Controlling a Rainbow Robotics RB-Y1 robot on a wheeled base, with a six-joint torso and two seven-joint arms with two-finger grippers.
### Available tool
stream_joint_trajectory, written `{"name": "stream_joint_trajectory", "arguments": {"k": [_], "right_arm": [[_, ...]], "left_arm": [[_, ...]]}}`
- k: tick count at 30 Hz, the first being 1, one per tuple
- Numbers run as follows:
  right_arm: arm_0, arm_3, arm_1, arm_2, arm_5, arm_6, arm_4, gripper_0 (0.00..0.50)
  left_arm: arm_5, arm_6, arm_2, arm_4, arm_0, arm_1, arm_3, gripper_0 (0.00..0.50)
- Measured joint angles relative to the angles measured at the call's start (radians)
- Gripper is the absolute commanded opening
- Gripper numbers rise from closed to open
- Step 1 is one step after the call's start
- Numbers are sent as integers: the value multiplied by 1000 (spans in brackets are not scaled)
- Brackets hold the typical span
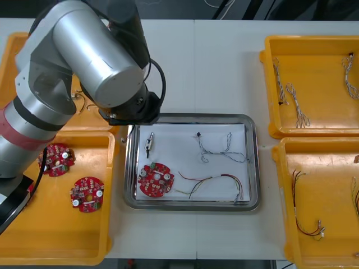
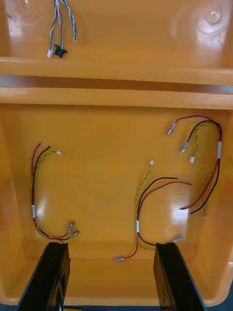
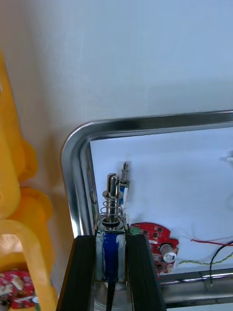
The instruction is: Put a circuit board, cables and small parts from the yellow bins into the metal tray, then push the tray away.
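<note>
Bright, even light; glare streaks the metal tray [image 3: 145, 125] rim.

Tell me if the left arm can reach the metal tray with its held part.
Probably yes: the left gripper, shut on a small metal part, hangs at the shiny metal tray's left rim with nothing between.

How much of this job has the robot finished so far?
Done: the metal tray already holds a circuit board, a twisted blue and white cable, a red and yellow cable and one small metal part. In hand: the left gripper, over the tray's left side, is shut on a second small metal part. The right gripper hangs open over a yellow bin. Left: releasing that part, then pushing the tray away.
</note>
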Motion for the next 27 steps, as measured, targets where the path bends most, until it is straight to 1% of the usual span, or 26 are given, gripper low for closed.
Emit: {"name": "stream_joint_trajectory", "arguments": {"k": [3, 5, 11, 14, 18, 22, 27], "right_arm": [[4, 0, 0, 0, -1, 7, 0, 500], [5, 0, 0, 0, -2, 8, 0, 500], [6, 0, 0, 0, -5, 8, -3, 500], [6, 0, 0, 0, -5, 8, -6, 500], [7, 0, 0, 0, -7, 9, -7, 500], [10, 0, 0, 0, -20, 9, -10, 500], [24, 0, 0, 0, -48, 9, -10, 500]], "left_arm": [[-4, 99, -41, -13, 0, -6, 5, 0], [-16, 118, -62, -22, 0, -13, 20, 0], [-129, 117, -131, -80, 0, -39, 124, 0], [-200, 117, -169, -100, 0, -48, 185, 0], [-267, 117, -219, -116, 0, -55, 243, 0], [-297, 117, -248, -124, 0, -57, 262, 0], [-315, 118, -257, -127, 0, -57, 262, 0]]}}
